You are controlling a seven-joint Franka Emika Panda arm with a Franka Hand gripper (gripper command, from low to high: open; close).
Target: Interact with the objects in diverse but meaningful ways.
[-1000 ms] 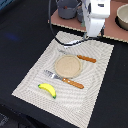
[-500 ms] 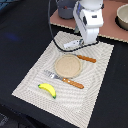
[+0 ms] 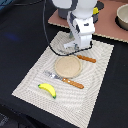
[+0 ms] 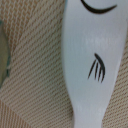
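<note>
In the wrist view a white tool [image 4: 92,55] with black line markings lies flat on the woven placemat [image 4: 35,85], very close below the camera. A finger shows at the left edge there. In the exterior view my gripper [image 3: 79,48] hangs low over the far part of the placemat [image 3: 30,82], just beyond the round tan plate [image 3: 67,66]. The gripper body partly hides the tool and the fingertips. A yellow banana [image 3: 47,90] lies at the near corner of the mat. The cheese wedge and pot partly show by the arm; the brown bar is out of view.
An orange-handled knife [image 3: 86,58] lies beside the plate on the exterior view's right, an orange-handled fork [image 3: 66,80] in front of it. A brown board [image 3: 107,25] with a pale bowl [image 3: 122,17] sits behind the mat. The plate does not show in the wrist view [image 4: 2,55].
The arm has come down and a little toward the exterior view's left, ending low over the far part of the mat. The plate, cutlery and banana have not moved.
</note>
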